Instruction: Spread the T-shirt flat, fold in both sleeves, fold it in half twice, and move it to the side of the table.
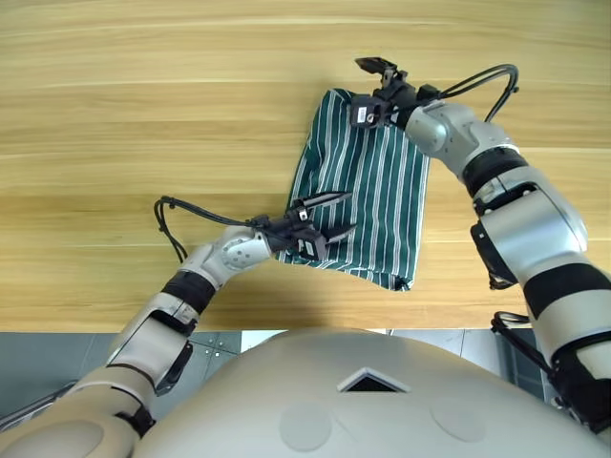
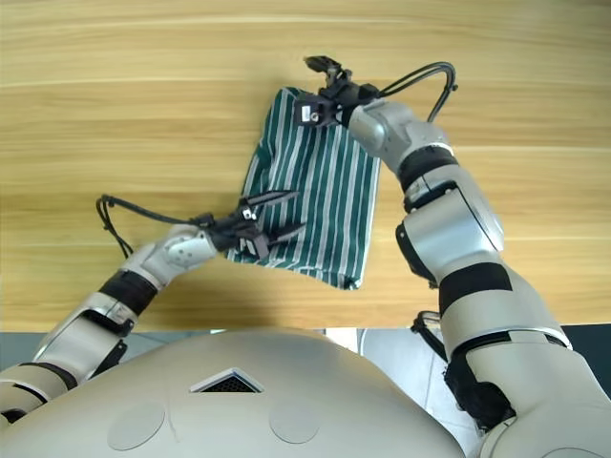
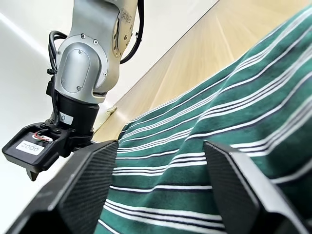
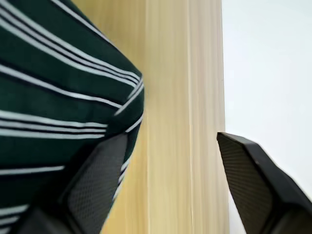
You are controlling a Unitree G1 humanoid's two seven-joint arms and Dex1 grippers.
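The T-shirt (image 1: 368, 191) lies just right of centre in the head view, on the wooden counter (image 1: 143, 114). It is already narrowed to a striped green panel. Its long axis runs from the upper middle of the frame down toward the lower left, leaning a little.

The right claw (image 4: 170, 146) sits at the panel's upper end, by the upper left corner. It is spread, with one finger over the cloth's edge and the other out over bare wood, and it pinches nothing.

The left claw (image 1: 351, 211) is at the lower left edge of the panel. It too is spread, with its tips pointing in across the stripes and cloth lying in the gap between the fingers.

We judge a halving fold comes next, taken along the long axis. Each arm is then nearest its own end, with the shirt lying straight ahead of the left claw and below the right one in the frame.
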